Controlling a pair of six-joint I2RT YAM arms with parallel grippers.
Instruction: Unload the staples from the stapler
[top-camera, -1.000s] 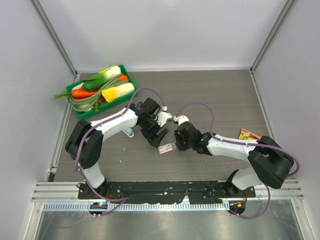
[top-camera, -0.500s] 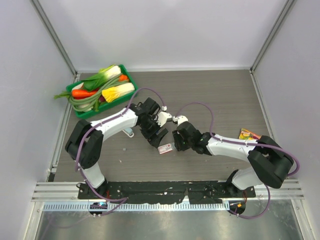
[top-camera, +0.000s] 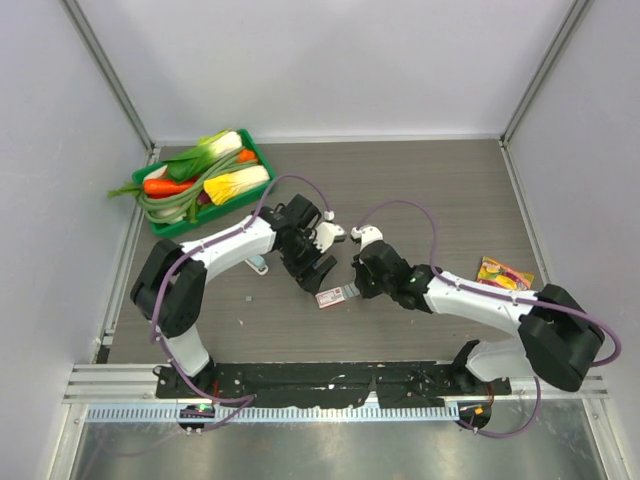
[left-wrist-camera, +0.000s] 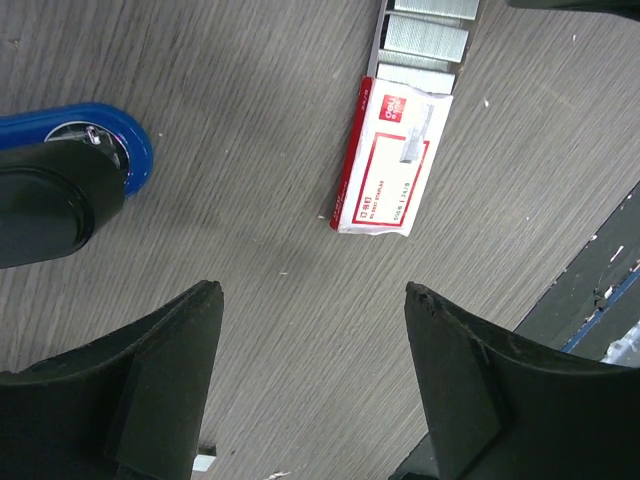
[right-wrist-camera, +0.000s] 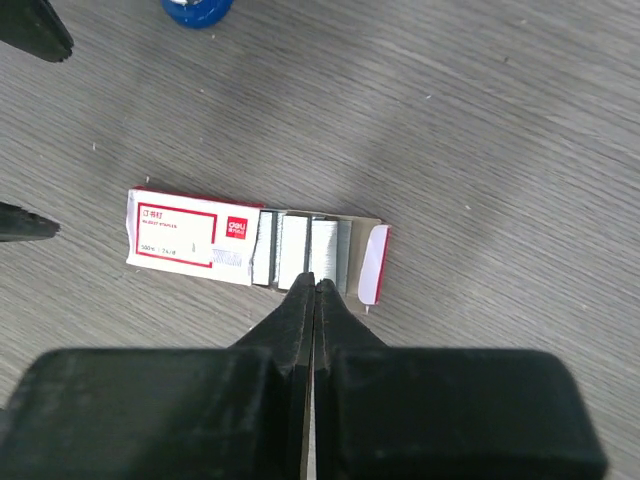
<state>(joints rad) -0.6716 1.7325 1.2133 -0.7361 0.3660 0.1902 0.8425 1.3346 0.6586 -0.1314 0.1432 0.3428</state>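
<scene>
Wooden table (top-camera: 450, 190): one packet (right-wrist-camera: 190, 240), one blue stapler (left-wrist-camera: 135, 150); left end effector (left-wrist-camera: 312, 290) released, right end effector (right-wrist-camera: 313, 285) clenched.

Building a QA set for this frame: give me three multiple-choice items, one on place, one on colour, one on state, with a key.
1. Where is the flat red-and-white cardboard staple box?
A. held in the air
B. flat on the grey wood-grain table
C. standing on end
2. What colour is the plastic tray holding the vegetables?
A. blue
B. red
C. green
3. On the left gripper, how do the jaws stand?
A. open
B. shut
C. shut on the box
Key: 1 B, its printed face lies up on the tabletop. 2 C, its rim is green. 3 A, bare table shows in the wide gap between them.
</scene>
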